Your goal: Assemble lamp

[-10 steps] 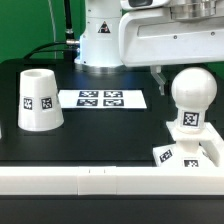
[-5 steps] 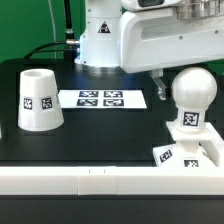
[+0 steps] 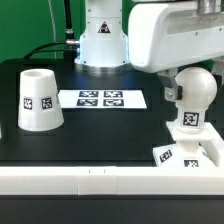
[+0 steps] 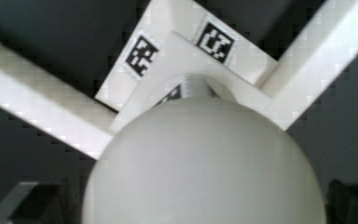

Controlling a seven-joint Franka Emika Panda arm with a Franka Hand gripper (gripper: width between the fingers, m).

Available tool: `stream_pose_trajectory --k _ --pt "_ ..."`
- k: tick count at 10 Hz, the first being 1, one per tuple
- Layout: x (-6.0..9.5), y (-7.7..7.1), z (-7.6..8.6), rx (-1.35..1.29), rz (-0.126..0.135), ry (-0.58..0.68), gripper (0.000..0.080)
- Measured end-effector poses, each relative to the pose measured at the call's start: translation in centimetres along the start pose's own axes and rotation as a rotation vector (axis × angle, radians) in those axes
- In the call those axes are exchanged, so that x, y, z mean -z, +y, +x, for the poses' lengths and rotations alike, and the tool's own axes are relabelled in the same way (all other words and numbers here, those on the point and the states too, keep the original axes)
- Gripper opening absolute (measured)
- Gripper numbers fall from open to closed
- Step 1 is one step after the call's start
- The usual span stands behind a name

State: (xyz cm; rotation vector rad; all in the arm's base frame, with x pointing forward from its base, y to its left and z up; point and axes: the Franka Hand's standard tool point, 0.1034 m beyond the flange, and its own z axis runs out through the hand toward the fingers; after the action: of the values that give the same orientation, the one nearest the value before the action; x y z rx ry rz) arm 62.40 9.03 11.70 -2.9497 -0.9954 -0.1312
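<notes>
The round white bulb (image 3: 193,92) stands upright on its tagged neck on the flat square base (image 3: 166,155), at the exterior view's right front. My gripper (image 3: 190,86) is open and straddles the bulb's round head; a dark finger (image 3: 171,88) shows on each side of it. In the wrist view the bulb (image 4: 202,160) fills the space between my gripper's (image 4: 190,206) dark fingers (image 4: 37,200), with a gap on each side, and the tagged base (image 4: 172,45) lies beyond it. The tapered shade (image 3: 38,99) stands alone at the exterior view's left.
The marker board (image 3: 102,99) lies flat on the black table between shade and bulb. A white rail (image 3: 90,180) runs along the table's front edge, close to the base. The robot's white pedestal (image 3: 100,40) stands behind.
My gripper has turned in place and still sits over and around the bulb's head. Bulb, base and shade have not moved.
</notes>
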Motion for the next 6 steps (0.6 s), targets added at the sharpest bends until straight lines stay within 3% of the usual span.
stream_pose_trajectory --k 4,6 --pt "-0.05 0.30 -0.25 0.261 -0.001 -0.002 0.0699" --pt "-0.02 0.52 -0.33 0.465 -0.024 -0.021 0.0699"
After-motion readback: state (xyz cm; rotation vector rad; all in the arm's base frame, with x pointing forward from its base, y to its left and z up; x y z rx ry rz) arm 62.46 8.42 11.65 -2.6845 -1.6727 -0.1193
